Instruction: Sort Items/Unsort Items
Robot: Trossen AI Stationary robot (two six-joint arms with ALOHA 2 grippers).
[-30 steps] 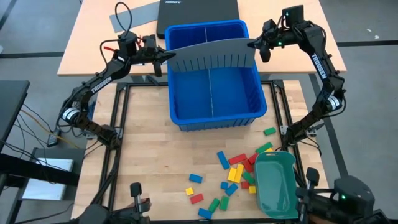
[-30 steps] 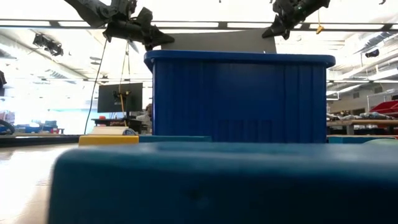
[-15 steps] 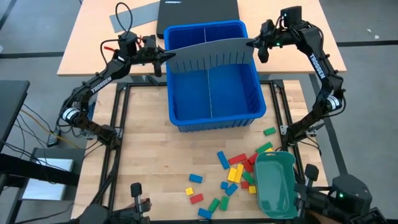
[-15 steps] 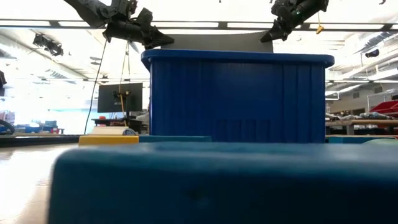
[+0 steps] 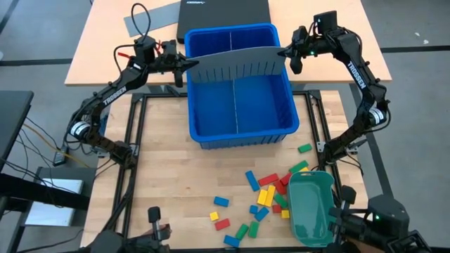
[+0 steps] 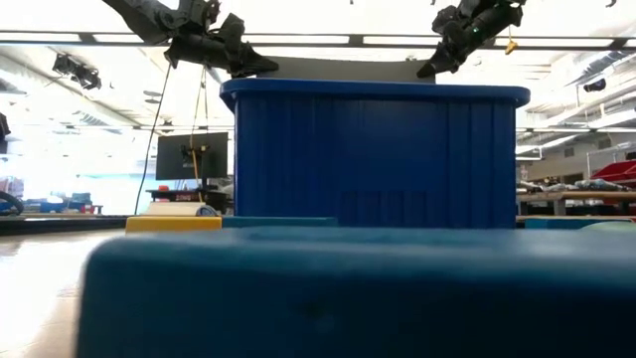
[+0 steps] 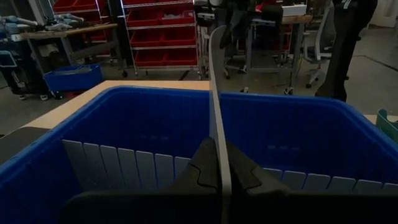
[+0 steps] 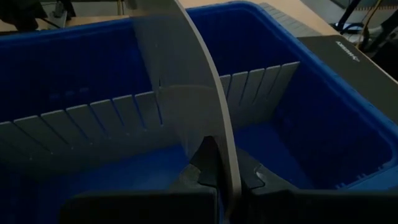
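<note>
A grey slotted divider sheet stands on edge across the far half of the blue bin, bowed, its lower part sunk below the rim. My left gripper is shut on its left end and my right gripper on its right end. The items, small red, yellow, green and blue blocks, lie scattered on the wooden table near its front edge, beside a teal tray. Another grey slotted divider stands inside the bin. My left gripper pinches the sheet's left end edge between its two fingers, coming level from the table's left. The sheet stands upright on edge and runs away from the fingers toward the other arm. My right gripper pinches the sheet's right end near its top between its two fingers, slanting down from the table's right. The sheet curves away from the fingers into the bin; whether its lower edge rests on the floor is hidden.
A thin divider runs down the bin's middle from far to near. Behind the bin lie a black case and a grey sheet on the far table. A dark frame borders the wooden work area.
My right gripper has sunk a little and rolled, still shut on the sheet. The sheet has gone lower into the bin, with less of it showing above the rim. The bin has slid slightly toward the table's left.
</note>
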